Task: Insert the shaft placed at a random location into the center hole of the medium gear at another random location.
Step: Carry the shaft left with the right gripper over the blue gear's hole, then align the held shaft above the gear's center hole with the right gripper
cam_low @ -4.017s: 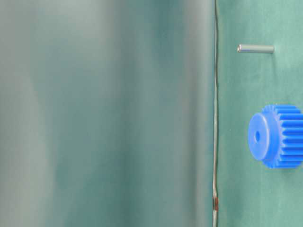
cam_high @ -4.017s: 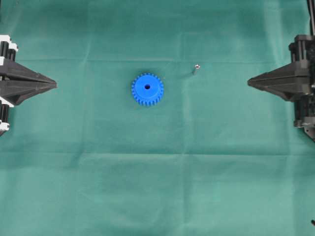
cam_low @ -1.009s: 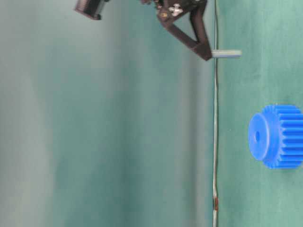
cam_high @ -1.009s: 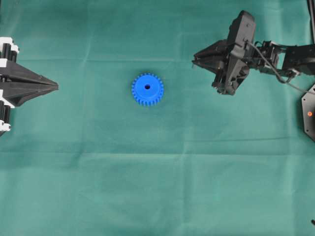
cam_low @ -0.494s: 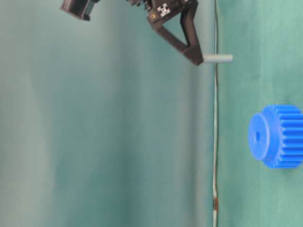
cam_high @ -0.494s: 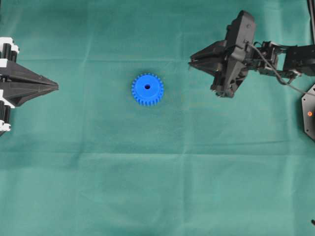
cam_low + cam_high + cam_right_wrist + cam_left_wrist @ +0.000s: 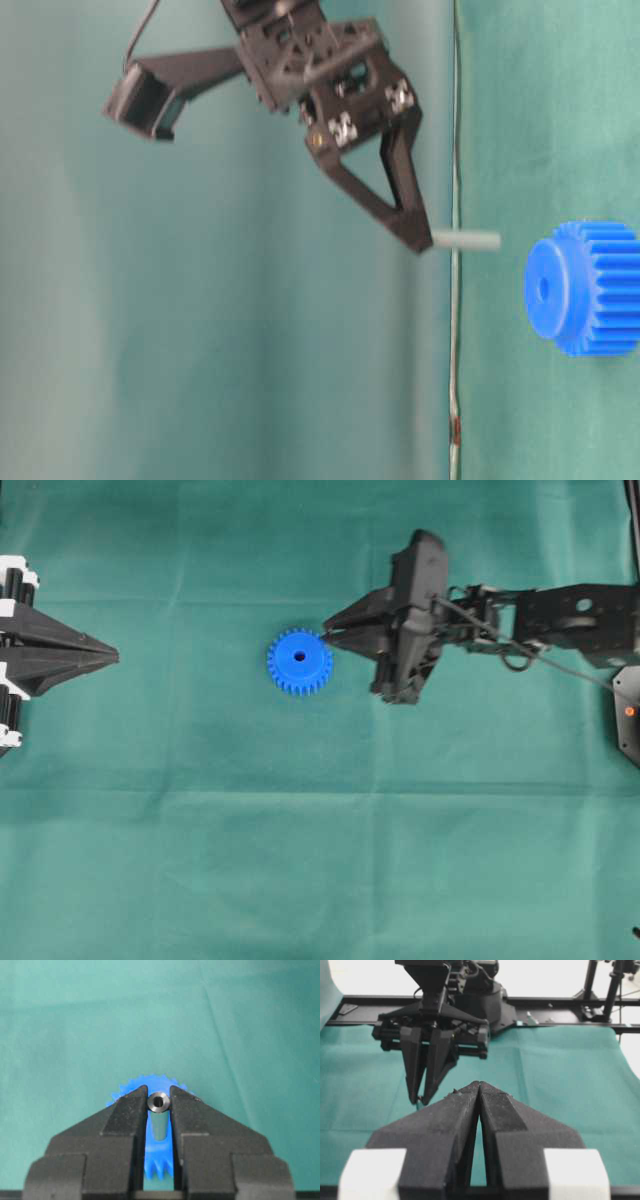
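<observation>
The medium gear (image 7: 300,662) is bright blue and lies flat on the green cloth, its center hole (image 7: 299,657) facing up. My right gripper (image 7: 326,634) hangs just past the gear's upper right rim, shut on the shaft (image 7: 466,240). The shaft is a short grey pin pointing down at the cloth, raised above the gear (image 7: 585,288) and off to one side of the hole (image 7: 544,288). In the right wrist view the shaft (image 7: 159,1110) sits between the fingertips (image 7: 135,1105) with the gear (image 7: 150,1082) underneath. My left gripper (image 7: 108,656) rests shut at the left edge.
A green cloth (image 7: 320,860) with soft folds covers the table. A black part with an orange dot (image 7: 628,712) sits at the right edge. A black frame rail (image 7: 560,1001) runs along the far side in the left wrist view.
My right gripper has carried the shaft leftwards from the upper right to the gear's rim, staying lifted off the cloth. The left arm and the gear have not moved.
</observation>
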Available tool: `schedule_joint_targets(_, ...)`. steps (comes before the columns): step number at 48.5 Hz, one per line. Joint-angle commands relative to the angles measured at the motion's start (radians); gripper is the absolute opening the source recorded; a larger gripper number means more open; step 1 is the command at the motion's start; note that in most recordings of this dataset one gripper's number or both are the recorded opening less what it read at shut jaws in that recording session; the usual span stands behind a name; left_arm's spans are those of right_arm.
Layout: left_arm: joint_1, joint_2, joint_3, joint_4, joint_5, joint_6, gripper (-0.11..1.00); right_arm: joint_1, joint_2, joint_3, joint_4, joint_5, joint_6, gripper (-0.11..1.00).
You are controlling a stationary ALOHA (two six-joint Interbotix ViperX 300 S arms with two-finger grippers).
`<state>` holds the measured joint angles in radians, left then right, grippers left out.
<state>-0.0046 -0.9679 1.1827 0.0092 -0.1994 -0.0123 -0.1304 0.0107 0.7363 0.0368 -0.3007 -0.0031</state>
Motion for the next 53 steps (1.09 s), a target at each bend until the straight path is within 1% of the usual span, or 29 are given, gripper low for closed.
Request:
schedule_joint_targets(1, 0.0, 0.005, -0.025, 0.003, -0.006, -0.002, 0.0, 0.006, 0.005, -0.057, 0.0, -0.011, 0.011, 0.13)
schedule_joint_targets(7, -0.002, 0.003, -0.025, 0.003, 0.002, 0.0, 0.0, 0.011, 0.025, -0.074, 0.0, -0.012, 0.011, 0.13)
schedule_joint_targets(17, 0.0, 0.003, -0.026, 0.003, 0.005, 0.0, 0.0, 0.011, 0.051, -0.074, 0.0, -0.02, 0.011, 0.13)
schedule_joint_targets(30, 0.0, 0.003, -0.026, 0.003, 0.005, 0.0, 0.0, 0.011, 0.106, -0.071, 0.003, -0.075, 0.012, 0.13)
schedule_joint_targets(53, 0.0, 0.002, -0.026, 0.003, 0.006, 0.0, 0.0, 0.011, 0.091, -0.081, 0.002, -0.072, 0.008, 0.13)
